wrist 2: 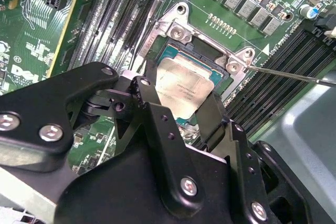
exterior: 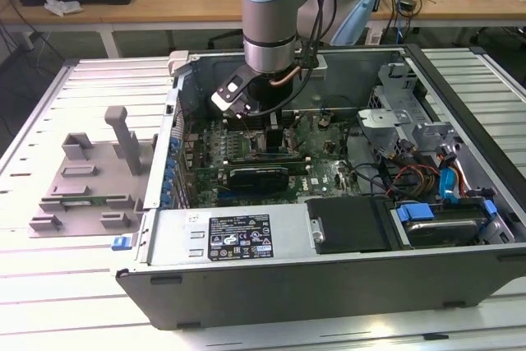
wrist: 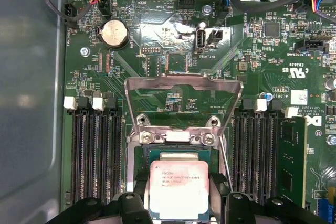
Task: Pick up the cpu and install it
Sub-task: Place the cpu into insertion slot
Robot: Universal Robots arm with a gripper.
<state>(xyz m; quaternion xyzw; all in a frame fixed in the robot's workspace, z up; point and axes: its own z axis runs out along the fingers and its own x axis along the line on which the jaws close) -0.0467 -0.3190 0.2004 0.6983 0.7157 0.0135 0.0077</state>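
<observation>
In the exterior view, upper centre of the frame, the arm (exterior: pixel 267 22) reaches down into the open computer case (exterior: pixel 329 244) on the desk (exterior: pixel 49 310). In the second wrist view the claw (wrist 2: pixel 181 90) is clenched on the cpu (wrist 2: pixel 184 82), a finger at each opposite edge, silver top up. In the first wrist view the square chip lies flat over the socket (wrist: pixel 178 153), edges parallel to it, beside the opened load plate (wrist: pixel 184 81).

the exterior view looks down at a slant on the whole open computer case (exterior: pixel 329 285) on the counter (exterior: pixel 49 302). both wrist views hang close over the motherboard (wrist: pixel 173 40) (wrist 2: pixel 31 40), sharing the cpu (wrist: pixel 178 195) (wrist 2: pixel 184 90): the first straight down, the second slanted.
</observation>
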